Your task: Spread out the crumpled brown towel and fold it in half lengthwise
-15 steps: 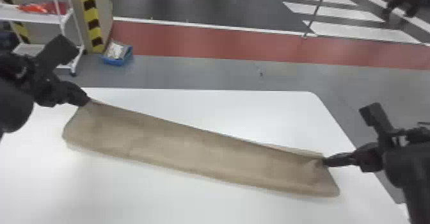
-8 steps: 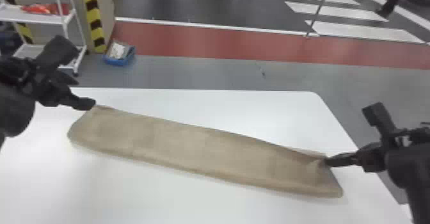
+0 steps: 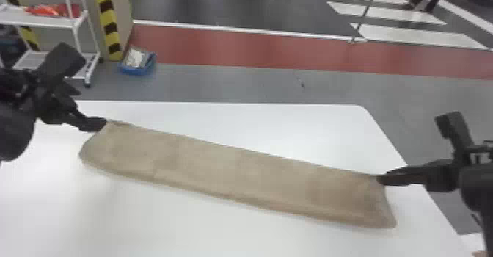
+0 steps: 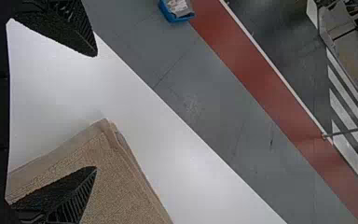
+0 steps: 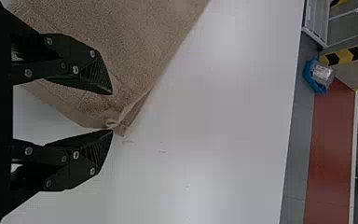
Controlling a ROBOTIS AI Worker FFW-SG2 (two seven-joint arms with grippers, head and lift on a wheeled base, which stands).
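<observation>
The brown towel point(image 3: 234, 175) lies as a long folded strip, slanting from the table's left toward its right front. My left gripper point(image 3: 99, 124) is at the strip's upper left corner; in the left wrist view that gripper point(image 4: 96, 112) stands wide open, one finger over the towel point(image 4: 121, 186), the other over bare table. At the upper right corner is my right gripper point(image 3: 383, 179). The right wrist view has this gripper point(image 5: 113, 112) open too, the towel's puckered corner point(image 5: 119, 123) between and just beyond its fingertips.
The white table point(image 3: 205, 230) extends around the towel, its far edge beyond it and its right edge under the right arm. On the floor behind stand a blue bin point(image 3: 137, 67) and a white shelf cart point(image 3: 44, 21) at the left.
The left gripper's fingers have come apart from the towel's corner, which they seemed to hold a second ago. The strip's left end has settled slightly. The right arm has lifted slightly, its gripper opening.
</observation>
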